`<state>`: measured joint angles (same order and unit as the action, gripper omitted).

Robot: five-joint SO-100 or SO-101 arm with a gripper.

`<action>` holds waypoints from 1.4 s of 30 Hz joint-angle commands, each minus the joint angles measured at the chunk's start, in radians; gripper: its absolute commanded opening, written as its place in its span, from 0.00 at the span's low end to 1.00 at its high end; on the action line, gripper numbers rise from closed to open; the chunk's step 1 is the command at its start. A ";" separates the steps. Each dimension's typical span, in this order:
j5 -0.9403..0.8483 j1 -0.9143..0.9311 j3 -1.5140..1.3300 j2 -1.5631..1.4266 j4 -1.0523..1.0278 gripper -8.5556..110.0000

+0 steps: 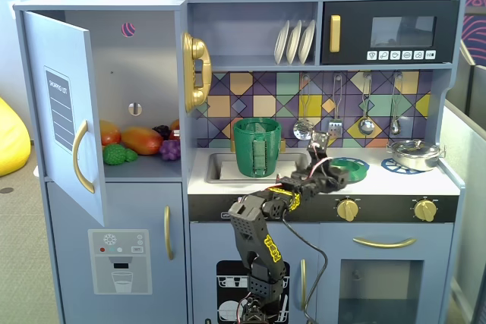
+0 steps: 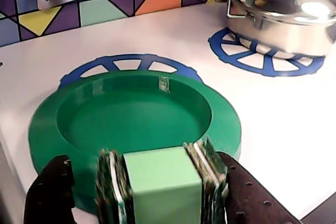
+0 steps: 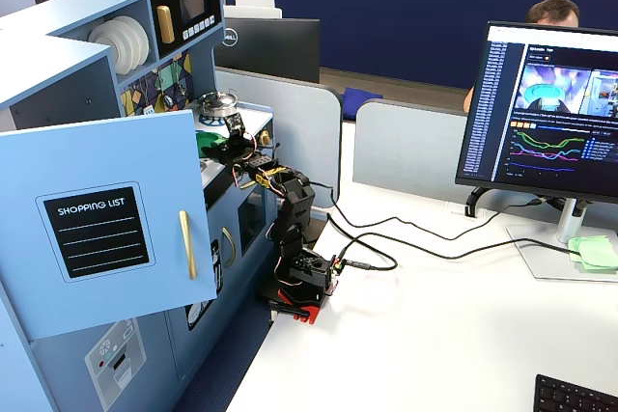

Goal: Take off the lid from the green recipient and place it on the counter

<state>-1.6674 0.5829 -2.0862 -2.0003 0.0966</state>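
The green lid (image 2: pixel 131 114) lies flat on the white counter (image 2: pixel 273 114), over the left blue burner ring, its hollow side facing the wrist view. My gripper (image 2: pixel 163 182) is shut on the lid's light green handle block at its near edge, with one padded finger (image 2: pixel 111 187) on each side. In a fixed view the lid (image 1: pixel 351 168) sits right of the sink, with the gripper (image 1: pixel 332 177) at its front-left edge. The green recipient (image 1: pixel 257 147) stands open-topped in the sink, left of the gripper. In a fixed view from the side, the gripper (image 3: pixel 230 145) is over the counter.
A silver pot (image 1: pixel 414 154) with its own lid stands on the right burner ring, also shown in the wrist view (image 2: pixel 283 14). Utensils hang on the tiled back wall (image 1: pixel 334 111). The fridge door (image 1: pixel 64 111) stands open at left.
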 commanded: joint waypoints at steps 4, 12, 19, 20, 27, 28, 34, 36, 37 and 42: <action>0.032 -0.009 0.270 -0.322 -0.460 0.28; 0.115 -0.173 0.245 -0.701 -1.407 0.23; 0.084 -0.408 -0.267 -0.931 -1.483 0.20; 0.095 -0.440 -0.347 -0.956 -1.422 0.19; 0.129 -0.627 -0.775 -0.910 -0.985 0.16; 0.137 -0.660 -0.808 -0.907 -0.968 0.14; 0.184 -0.690 -0.908 -0.969 -1.147 0.08; 0.187 -0.690 -0.910 -1.014 -1.285 0.07; 0.187 -0.687 -0.910 -1.031 -1.342 0.07; 0.137 -0.627 -0.910 -1.155 -1.592 0.07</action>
<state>-1.5033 -0.0920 -2.9882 -3.0910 -1.3116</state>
